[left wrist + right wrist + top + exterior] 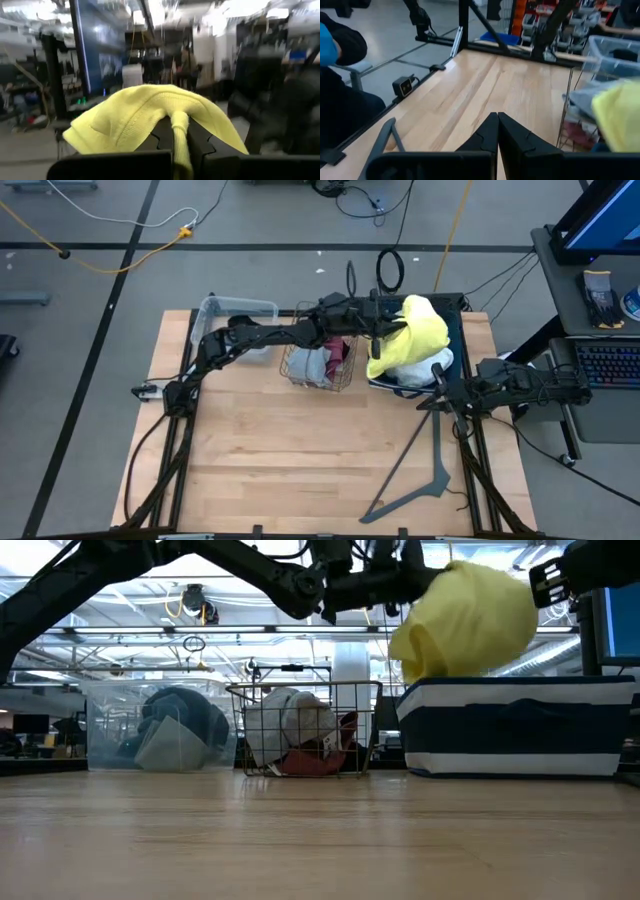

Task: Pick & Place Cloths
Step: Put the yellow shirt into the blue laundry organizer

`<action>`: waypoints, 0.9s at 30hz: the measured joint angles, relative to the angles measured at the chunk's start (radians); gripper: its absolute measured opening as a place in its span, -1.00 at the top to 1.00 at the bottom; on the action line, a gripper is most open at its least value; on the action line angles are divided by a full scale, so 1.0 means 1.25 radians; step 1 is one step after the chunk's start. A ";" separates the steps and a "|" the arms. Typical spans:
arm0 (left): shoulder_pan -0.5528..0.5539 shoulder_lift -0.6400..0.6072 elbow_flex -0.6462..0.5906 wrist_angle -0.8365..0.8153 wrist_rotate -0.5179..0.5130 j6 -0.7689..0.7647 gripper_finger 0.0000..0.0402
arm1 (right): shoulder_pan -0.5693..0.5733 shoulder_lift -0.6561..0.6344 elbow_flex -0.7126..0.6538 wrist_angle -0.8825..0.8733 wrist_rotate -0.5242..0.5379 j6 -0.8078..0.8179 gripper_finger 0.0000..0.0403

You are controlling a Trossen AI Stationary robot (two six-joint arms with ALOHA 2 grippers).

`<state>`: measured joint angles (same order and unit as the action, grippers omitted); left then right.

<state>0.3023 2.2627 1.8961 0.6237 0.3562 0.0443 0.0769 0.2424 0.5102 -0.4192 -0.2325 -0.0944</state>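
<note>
Cloths are being sorted, and the bright yellow cloth (420,330) hangs in the air, pinched in the closed left pincer (398,327) above the navy-and-white striped bin (515,730) near the counter's (280,460) far right corner, its lower end down at the rim. The step in hand looks like the carry; next the arm likely needs to let go over the striped bin. The right pincer (447,392), closed and empty, waits near the right edge.

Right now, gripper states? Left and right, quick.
Left gripper: shut on the yellow cloth, held above the navy-striped bin.
Right gripper: shut, holding nothing, waiting at the table's right edge.
</note>
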 joint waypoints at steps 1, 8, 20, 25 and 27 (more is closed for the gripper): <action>0.000 0.000 0.000 -0.022 -0.004 0.012 0.98 | 0.000 0.000 0.000 0.009 0.000 -0.003 1.00; 0.000 0.024 0.000 -0.026 -0.015 0.026 0.96 | 0.000 0.000 0.000 0.027 0.000 -0.003 1.00; 0.000 0.034 0.000 -0.079 -0.041 0.038 0.74 | 0.000 0.000 0.000 0.039 0.000 0.000 1.00; -0.003 0.034 0.000 -0.109 -0.054 0.046 0.64 | 0.000 0.000 0.000 0.039 0.000 0.000 1.00; -0.003 0.034 0.000 -0.106 -0.060 0.052 0.59 | 0.000 0.000 0.000 0.039 0.000 0.000 1.00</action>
<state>0.2985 2.3047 1.8961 0.4906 0.2812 0.1089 0.0769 0.2424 0.5102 -0.3702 -0.2325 -0.0940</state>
